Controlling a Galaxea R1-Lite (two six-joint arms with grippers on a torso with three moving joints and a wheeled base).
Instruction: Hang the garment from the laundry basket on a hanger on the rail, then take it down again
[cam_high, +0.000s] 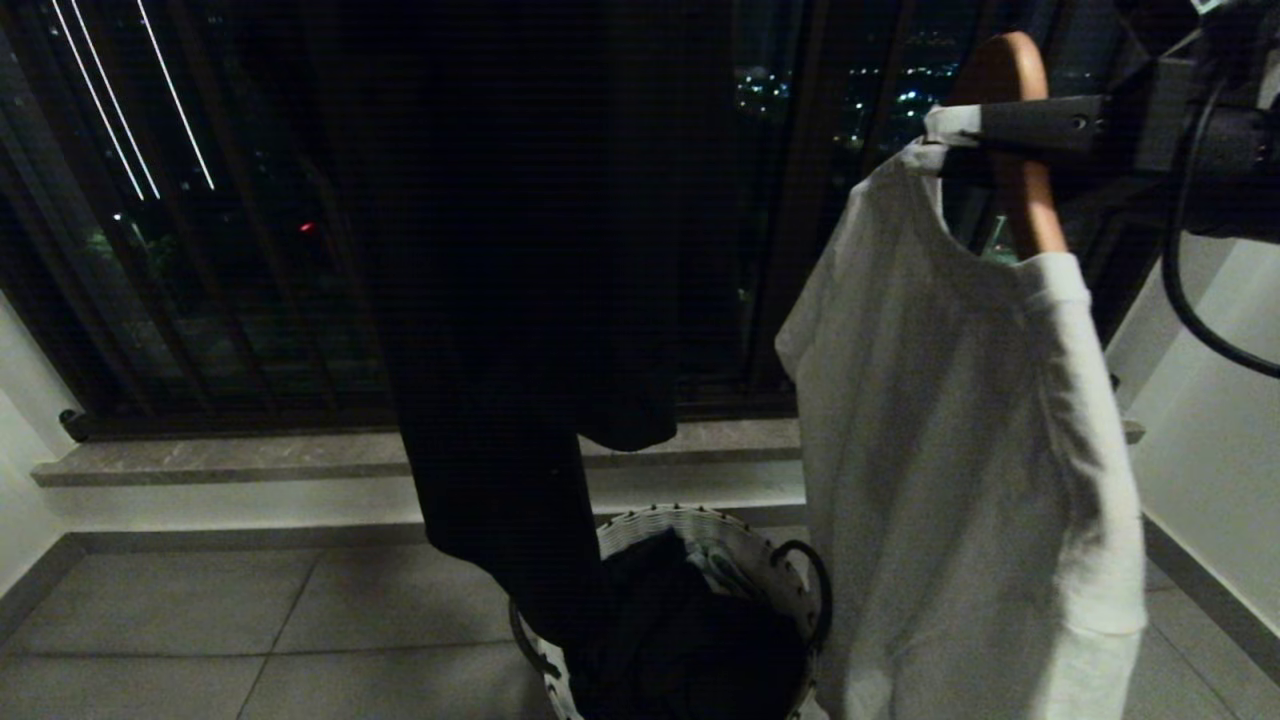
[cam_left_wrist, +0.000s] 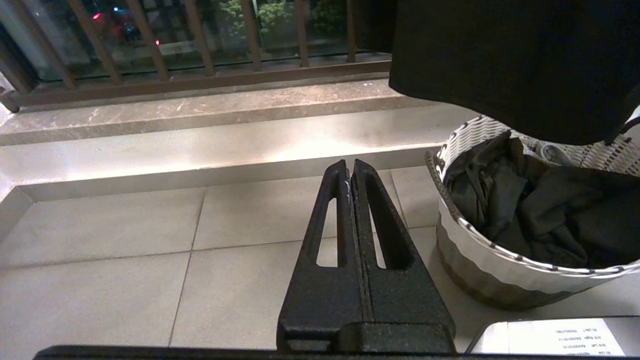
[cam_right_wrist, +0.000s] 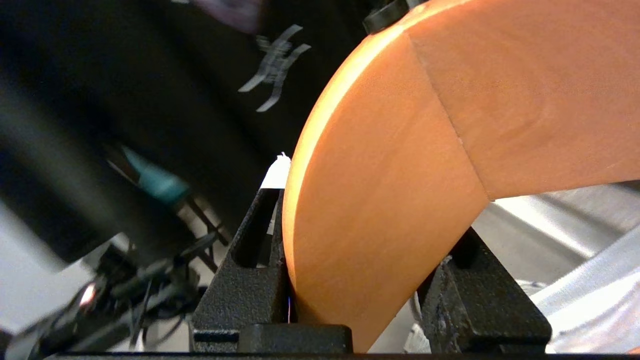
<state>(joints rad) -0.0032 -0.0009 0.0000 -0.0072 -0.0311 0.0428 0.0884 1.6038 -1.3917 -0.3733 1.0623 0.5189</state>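
Observation:
My right gripper (cam_high: 960, 140) is high at the right, shut on a wooden hanger (cam_high: 1040, 210) that carries a white T-shirt, the garment (cam_high: 960, 450). In the right wrist view the hanger (cam_right_wrist: 400, 175) fills the gap between the jaws of the right gripper (cam_right_wrist: 367, 215), and white cloth (cam_right_wrist: 590, 290) shows beside them. The laundry basket (cam_high: 690, 520) stands on the floor below, with dark clothes in it. My left gripper (cam_left_wrist: 350, 167) is parked low beside the laundry basket (cam_left_wrist: 480, 240), shut and empty. The rail is out of view.
A large black garment (cam_high: 530, 300) hangs in the middle, its hem over the basket. Behind it are a stone sill (cam_high: 250, 455) and a window grille of dark brown bars (cam_left_wrist: 150, 45). White walls stand at both sides, with grey floor tiles (cam_high: 200, 620) on the left.

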